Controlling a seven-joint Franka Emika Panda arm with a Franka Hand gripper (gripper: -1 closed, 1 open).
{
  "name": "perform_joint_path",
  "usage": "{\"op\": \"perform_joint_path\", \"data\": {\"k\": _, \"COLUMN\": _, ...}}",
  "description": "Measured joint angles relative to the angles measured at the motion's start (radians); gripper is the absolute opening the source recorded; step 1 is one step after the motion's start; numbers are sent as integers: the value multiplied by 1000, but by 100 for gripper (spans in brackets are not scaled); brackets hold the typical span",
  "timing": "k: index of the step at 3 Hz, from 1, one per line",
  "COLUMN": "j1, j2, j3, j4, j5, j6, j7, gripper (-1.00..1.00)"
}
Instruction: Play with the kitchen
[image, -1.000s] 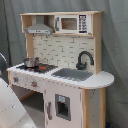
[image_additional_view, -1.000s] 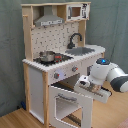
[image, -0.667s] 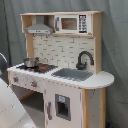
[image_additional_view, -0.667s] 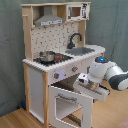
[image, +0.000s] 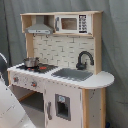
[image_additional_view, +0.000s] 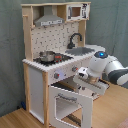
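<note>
Beside the kitchen (image_additional_view: 47, 65) in the second exterior view, the gripper (image_additional_view: 81, 80) hangs over the open oven door (image_additional_view: 70, 102), its finger state hidden from sight.

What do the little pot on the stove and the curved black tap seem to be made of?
The small pot looks like shiny metal: silvery with bright reflections. The curved black faucet has a smooth, dark, fairly matte surface, perhaps painted wood or plastic; the look leaves it open.
</note>
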Motion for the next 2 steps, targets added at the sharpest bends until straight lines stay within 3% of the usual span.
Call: {"op": "perform_joint_path", "data": {"k": 2, "j1": 120, "j2": -47, "j3": -132, "j4": 15, "j5": -82, "j6": -115, "j7": 0, "gripper": 100}}
